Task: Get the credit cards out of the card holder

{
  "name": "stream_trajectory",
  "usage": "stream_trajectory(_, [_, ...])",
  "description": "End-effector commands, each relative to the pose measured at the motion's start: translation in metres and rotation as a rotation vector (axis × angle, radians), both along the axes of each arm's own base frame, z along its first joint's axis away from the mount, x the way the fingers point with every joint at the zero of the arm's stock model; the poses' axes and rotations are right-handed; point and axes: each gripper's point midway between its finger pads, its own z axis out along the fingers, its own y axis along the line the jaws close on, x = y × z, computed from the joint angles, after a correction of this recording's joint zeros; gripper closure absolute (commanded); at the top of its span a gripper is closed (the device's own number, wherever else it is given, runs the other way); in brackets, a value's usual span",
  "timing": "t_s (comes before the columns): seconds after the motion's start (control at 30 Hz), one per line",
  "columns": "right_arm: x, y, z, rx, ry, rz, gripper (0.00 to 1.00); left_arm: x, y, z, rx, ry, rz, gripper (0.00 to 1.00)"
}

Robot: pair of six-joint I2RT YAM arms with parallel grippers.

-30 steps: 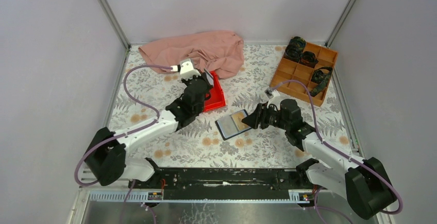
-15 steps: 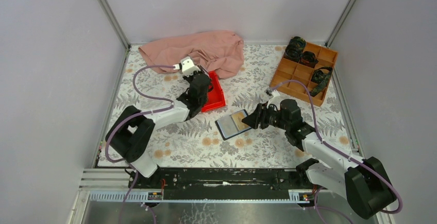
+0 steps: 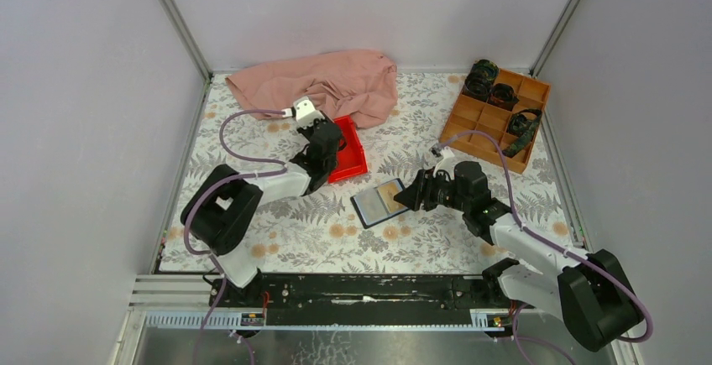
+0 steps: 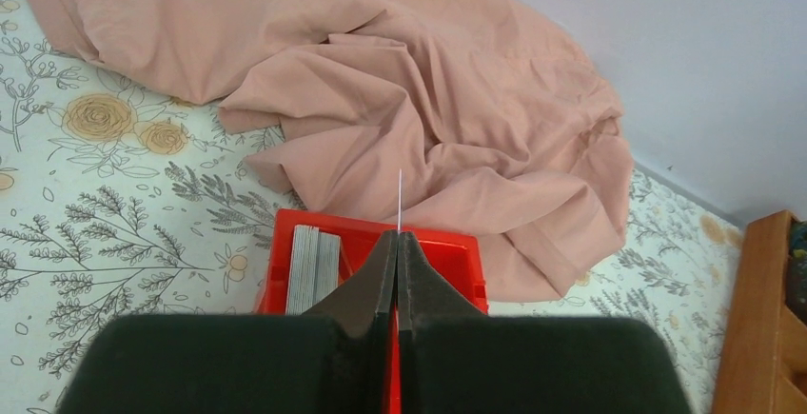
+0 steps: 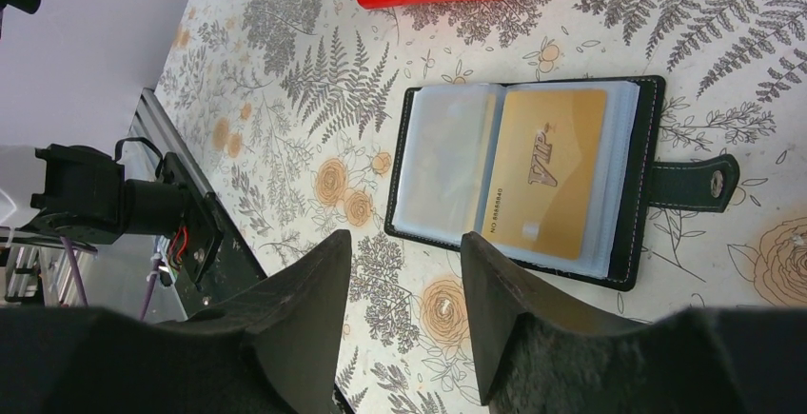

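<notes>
The card holder (image 3: 379,202) lies open on the table, black outside with clear pockets. In the right wrist view (image 5: 447,162) an orange-gold credit card (image 5: 547,171) sits in its right pocket. My right gripper (image 5: 404,235) is open and empty, just beside the holder's near edge; it also shows in the top view (image 3: 411,197). My left gripper (image 4: 398,235) is shut on a thin card (image 4: 400,195) seen edge-on, over the red tray (image 4: 447,243). Silver-white cards (image 4: 314,266) lie in the tray's left side. In the top view the left gripper (image 3: 332,140) is at the tray (image 3: 357,164).
A pink cloth (image 3: 327,80) lies bunched just behind the red tray and against the back wall. A wooden compartment box (image 3: 495,117) with dark items stands at the back right. The holder's strap tab (image 5: 699,183) sticks out on its right side.
My left arm has lowered and swung in over the red tray, bringing the held card down with it. The right arm and the card holder have not moved.
</notes>
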Motion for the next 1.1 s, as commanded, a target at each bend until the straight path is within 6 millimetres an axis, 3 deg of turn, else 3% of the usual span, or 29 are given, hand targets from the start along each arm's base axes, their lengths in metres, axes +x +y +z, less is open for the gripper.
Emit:
stream_trajectory(0.0, [0.008, 0.004, 0.013, 0.021, -0.065, 0.005, 0.47, 0.003, 0.011, -0.007, 0.014, -0.014, 0.052, 1.0])
stream_trajectory(0.7, [0.009, 0.005, 0.011, 0.017, -0.059, 0.006, 0.47, -0.003, 0.023, -0.052, 0.054, 0.073, 0.121, 1.0])
stream_trajectory(1.07, [0.008, 0.004, 0.012, 0.016, -0.061, 0.003, 0.47, -0.001, 0.022, -0.049, 0.032, 0.059, 0.131, 0.97])
